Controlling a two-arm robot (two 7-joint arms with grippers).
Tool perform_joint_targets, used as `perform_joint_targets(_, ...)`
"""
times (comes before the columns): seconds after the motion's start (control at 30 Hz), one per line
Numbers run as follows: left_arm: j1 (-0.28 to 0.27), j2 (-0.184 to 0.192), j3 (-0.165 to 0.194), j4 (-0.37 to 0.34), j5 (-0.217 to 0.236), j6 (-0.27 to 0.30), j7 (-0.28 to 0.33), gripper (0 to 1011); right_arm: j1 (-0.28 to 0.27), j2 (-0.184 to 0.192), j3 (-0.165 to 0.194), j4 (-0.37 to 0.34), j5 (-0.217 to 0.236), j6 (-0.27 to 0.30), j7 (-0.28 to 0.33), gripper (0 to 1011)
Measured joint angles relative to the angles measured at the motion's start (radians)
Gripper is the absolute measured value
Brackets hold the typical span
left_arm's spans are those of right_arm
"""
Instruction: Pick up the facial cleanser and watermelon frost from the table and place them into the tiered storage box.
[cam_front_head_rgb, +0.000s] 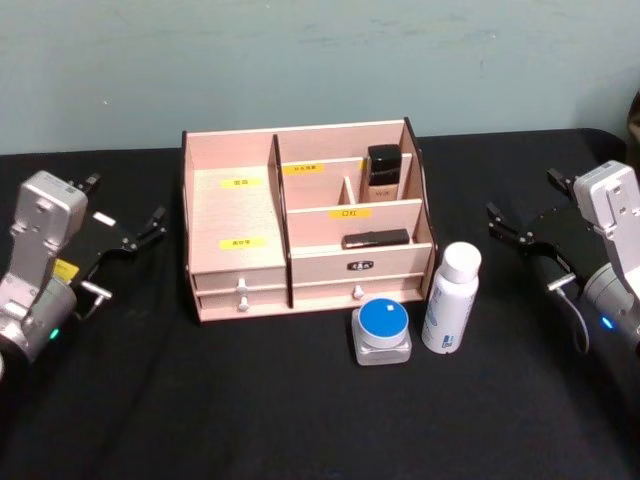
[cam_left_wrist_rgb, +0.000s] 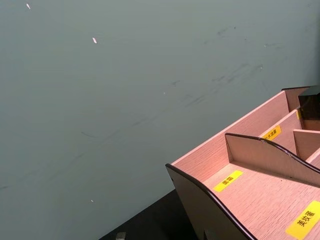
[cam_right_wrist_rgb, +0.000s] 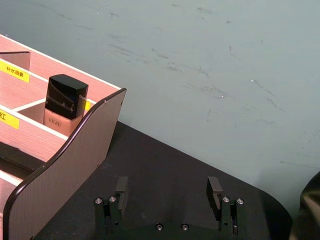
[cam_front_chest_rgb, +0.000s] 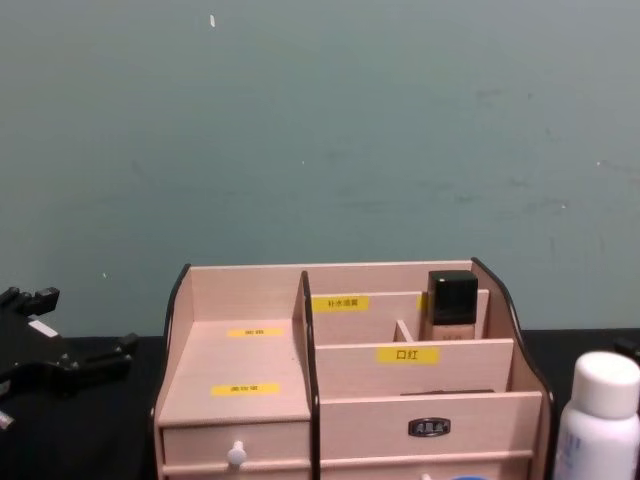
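**Starting the first pick: both items on the table, nothing grasped yet**

Neither item has been lifted, so the task appears to be at its first step. The tiered storage box (cam_front_head_rgb: 240, 215) stands in the middle of the black table (cam_front_head_rgb: 300, 420). The white bottle (cam_front_head_rgb: 450, 300) stands upright just off the box's front right corner. The blue-lidded jar (cam_front_head_rgb: 382, 330) sits just in front of the box, close beside the bottle. Which of them is the facial cleanser and which the watermelon frost cannot be read from here.

The left gripper (cam_front_head_rgb: 140, 232) hangs to the left of the box, apart from it, with its fingers spread and empty. The right gripper (cam_front_head_rgb: 508, 228) hangs to the right of the box. Its fingers (cam_right_wrist_rgb: 214, 189) are likewise spread wide and hold nothing.

The right arm looks better placed for the first grasp, since both items lie on the box's right side. The next move likely calls for it to drop towards the bottle and straddle the bottle's body without knocking the jar or the box's side panel. In the box, a dark-capped bottle (cam_front_head_rgb: 383, 172) and a dark flat item (cam_front_head_rgb: 375, 239) already fill two right-hand compartments. The wide left tiers are bare and look the easier drop.
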Motion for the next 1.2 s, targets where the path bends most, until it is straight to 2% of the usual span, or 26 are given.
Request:
perform_joint_targets(0.3,0.0,0.0,0.0,0.0,0.0,0.0,0.0,1010,0.0,0.0,0.0,0.0,0.0,0.0,0.0,1002)
perform_joint_targets(0.6,0.0,0.0,0.0,0.0,0.0,0.0,0.0,1010,-0.02,0.003,0.041,-0.02,0.027,-0.002,0.051,1002)
perform_joint_targets(0.73,0.0,0.0,0.0,0.0,0.0,0.0,0.0,1010,-0.045,0.02,0.062,-0.062,0.038,0.0,0.068,1002)
perform_joint_targets(0.9,0.0,0.0,0.0,0.0,0.0,0.0,0.0,1010,-0.093,0.055,0.099,-0.152,0.058,0.006,0.091,1002)
perform_joint_targets(1.03,0.0,0.0,0.0,0.0,0.0,0.0,0.0,1009,-0.154,0.097,0.139,-0.253,0.081,0.007,0.115,1002)
perform_joint_targets(1.07,0.0,0.0,0.0,0.0,0.0,0.0,0.0,1010,-0.154,0.097,0.139,-0.253,0.081,0.007,0.115,1002)
perform_joint_targets(1.2,0.0,0.0,0.0,0.0,0.0,0.0,0.0,1010,-0.225,0.141,0.189,-0.359,0.12,0.01,0.141,1002)
